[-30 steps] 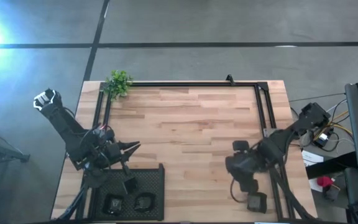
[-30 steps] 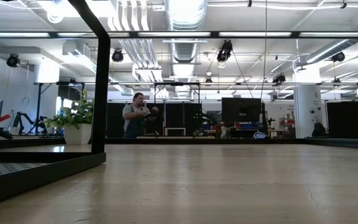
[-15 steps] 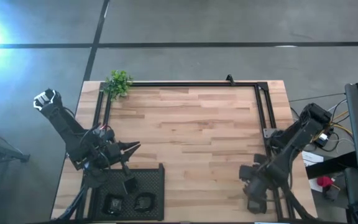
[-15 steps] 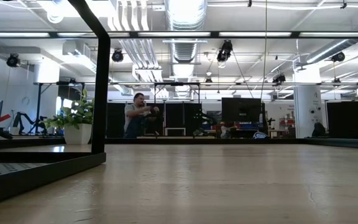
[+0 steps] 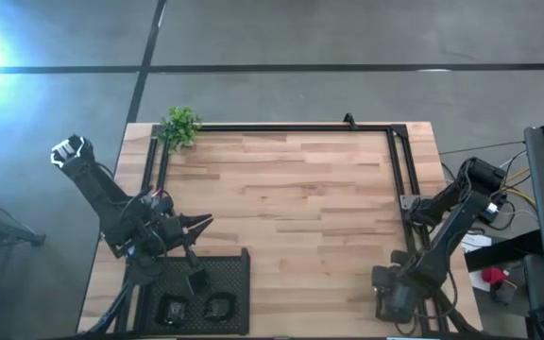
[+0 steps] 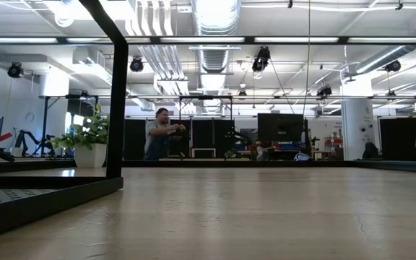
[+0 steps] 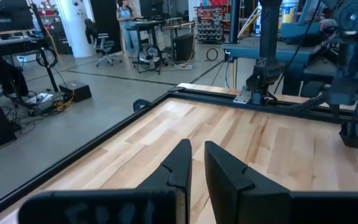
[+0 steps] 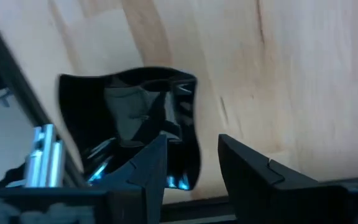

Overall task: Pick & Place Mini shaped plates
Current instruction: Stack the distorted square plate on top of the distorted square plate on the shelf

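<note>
One glossy black mini plate (image 8: 129, 112) lies flat on the wood at the table's near right corner, beside the black rail. My right gripper (image 5: 397, 300) hangs over it and hides it in the high view. In the right wrist view the gripper (image 8: 192, 142) is open: one finger is over the plate's inside, the other over bare wood past its rim. Two more dark plates (image 5: 196, 281) lie in the black mesh tray (image 5: 239, 274) at the near left. My left gripper (image 5: 206, 223) waits shut above the tray's far edge, pointing right. My right gripper comes at the plate from above, with the plate's rim (image 8: 194, 124) between its open fingers. Whether either finger touches the plate, I cannot tell.
A black frame rail (image 5: 291, 127) runs along the table's far, left and right sides. A small green plant (image 5: 180, 126) stands at the far left corner. The wood between the arms is bare. A person stands in the room beyond the table.
My right gripper has moved toward the table's near right corner and now stands over the plate there, covering it in the high view. The left arm has kept still.
</note>
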You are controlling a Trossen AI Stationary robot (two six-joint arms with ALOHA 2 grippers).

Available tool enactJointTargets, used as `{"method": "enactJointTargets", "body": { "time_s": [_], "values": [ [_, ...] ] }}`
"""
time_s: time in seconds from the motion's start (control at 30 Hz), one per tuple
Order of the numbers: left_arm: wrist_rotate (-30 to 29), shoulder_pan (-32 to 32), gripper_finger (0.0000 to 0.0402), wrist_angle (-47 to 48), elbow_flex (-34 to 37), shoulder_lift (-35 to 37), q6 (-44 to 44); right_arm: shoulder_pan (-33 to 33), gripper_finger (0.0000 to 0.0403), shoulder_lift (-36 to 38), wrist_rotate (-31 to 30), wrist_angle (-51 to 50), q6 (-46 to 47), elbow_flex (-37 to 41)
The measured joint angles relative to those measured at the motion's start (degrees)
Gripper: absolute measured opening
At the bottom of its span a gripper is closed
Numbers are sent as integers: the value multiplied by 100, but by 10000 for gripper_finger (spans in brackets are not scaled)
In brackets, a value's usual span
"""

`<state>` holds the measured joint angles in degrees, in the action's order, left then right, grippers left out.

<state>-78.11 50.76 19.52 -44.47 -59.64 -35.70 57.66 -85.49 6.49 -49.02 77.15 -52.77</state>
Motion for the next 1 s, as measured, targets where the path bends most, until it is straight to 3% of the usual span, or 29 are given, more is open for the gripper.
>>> {"method": "enactJointTargets", "body": {
  "time_s": [0.83, 1.0],
  "values": [
    [0, 0, 39, -214, -2, 0, 281, 47, 133, 0, -60, 972, -23, 827],
    [0, 0, 39, -215, -2, 0, 290, 45, 99, 0, -60, 1113, -46, 832]
  ]
}}
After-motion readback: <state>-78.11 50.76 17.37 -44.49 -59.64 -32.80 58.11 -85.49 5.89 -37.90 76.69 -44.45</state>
